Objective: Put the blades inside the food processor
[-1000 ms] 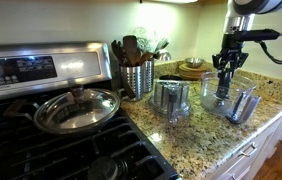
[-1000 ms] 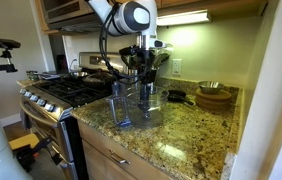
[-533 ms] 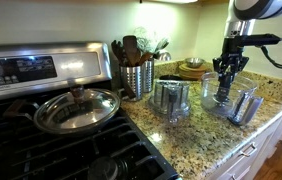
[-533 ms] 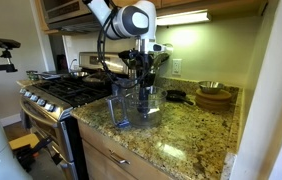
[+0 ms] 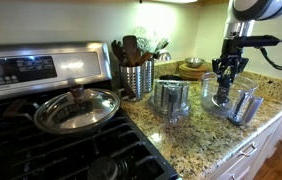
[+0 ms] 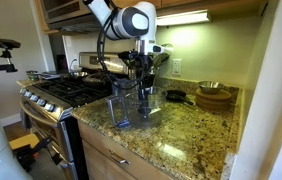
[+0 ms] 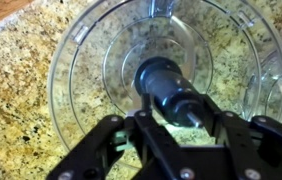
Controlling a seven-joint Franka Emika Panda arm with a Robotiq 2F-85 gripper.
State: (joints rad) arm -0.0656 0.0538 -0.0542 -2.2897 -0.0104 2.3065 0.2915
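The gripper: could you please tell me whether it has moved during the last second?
Yes. The gripper, opening around the blade shaft, has dropped slightly, closer to the clear bowl standing on the counter in an exterior view.

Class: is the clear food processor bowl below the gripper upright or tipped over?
Upright. The bowl stands on its base on the counter, and the wrist view looks straight down into its open mouth.

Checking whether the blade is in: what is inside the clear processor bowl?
A dark cylindrical hub stands at the centre of the clear bowl, its top between the fingers. A pale, curved blade wing shows beside the hub.
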